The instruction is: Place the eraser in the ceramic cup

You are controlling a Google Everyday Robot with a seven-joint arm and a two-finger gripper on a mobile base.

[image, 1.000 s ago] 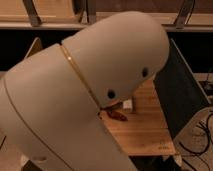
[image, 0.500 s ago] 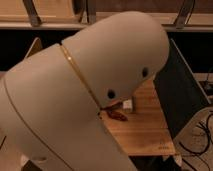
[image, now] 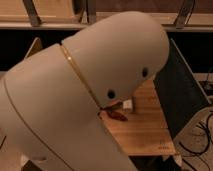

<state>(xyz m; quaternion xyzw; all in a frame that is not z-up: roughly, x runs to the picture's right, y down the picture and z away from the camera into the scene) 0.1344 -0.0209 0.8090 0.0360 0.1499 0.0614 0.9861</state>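
My own white arm fills most of the camera view and hides most of the wooden table. The gripper is out of view, somewhere behind or below the arm. At the arm's lower edge a small pale whitish object shows on the table; so little of it shows that I cannot tell whether it is the ceramic cup. Just left of it, part of an orange-red object lies on the wood. The eraser is hidden.
A dark grey panel stands along the table's right side. Cables trail on the floor at the lower right. A wooden shelf runs along the back.
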